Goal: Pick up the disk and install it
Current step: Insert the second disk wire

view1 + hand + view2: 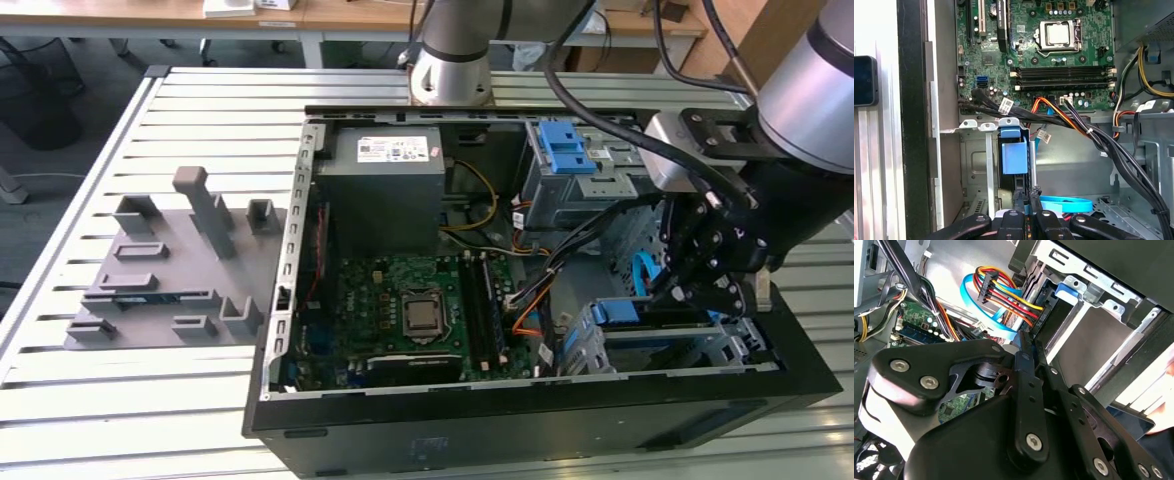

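In the exterior view the gripper [694, 290] hangs inside the open computer case [534, 420], just above the drive cage [707, 345] at the case's front corner, where the disk [641, 312] sits slotted with its blue rail showing. In the second wrist view the fingers [1026, 347] look pressed together, tips beside the cage. In the first wrist view the disk [1014, 157] stands in the cage near the motherboard [1044, 45], so installation appears nearly done; whether it is fully seated I cannot tell.

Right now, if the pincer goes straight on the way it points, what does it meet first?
Most likely the blue carrier of the disk, seated in the metal drive bay directly ahead of the pincer. Depth is unclear; a blue cable lies close beside.
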You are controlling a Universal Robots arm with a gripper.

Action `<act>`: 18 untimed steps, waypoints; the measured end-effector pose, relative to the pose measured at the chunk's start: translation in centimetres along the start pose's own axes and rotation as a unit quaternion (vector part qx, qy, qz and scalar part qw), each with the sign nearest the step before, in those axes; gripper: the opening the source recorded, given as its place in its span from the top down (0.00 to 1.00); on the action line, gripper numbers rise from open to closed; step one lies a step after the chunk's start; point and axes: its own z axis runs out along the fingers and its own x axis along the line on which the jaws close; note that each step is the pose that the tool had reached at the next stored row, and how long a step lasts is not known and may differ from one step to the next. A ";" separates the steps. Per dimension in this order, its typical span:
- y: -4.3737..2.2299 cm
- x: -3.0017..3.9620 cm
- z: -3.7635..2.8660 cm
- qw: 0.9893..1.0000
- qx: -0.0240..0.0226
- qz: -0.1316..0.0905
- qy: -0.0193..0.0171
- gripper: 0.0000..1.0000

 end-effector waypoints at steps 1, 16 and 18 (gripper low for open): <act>-0.01 0.00 0.01 1.000 0.000 0.000 0.000 0.84; -0.09 0.00 0.41 1.000 0.000 0.000 -0.001 0.84; -0.09 0.01 0.48 1.000 0.000 0.000 -0.001 0.84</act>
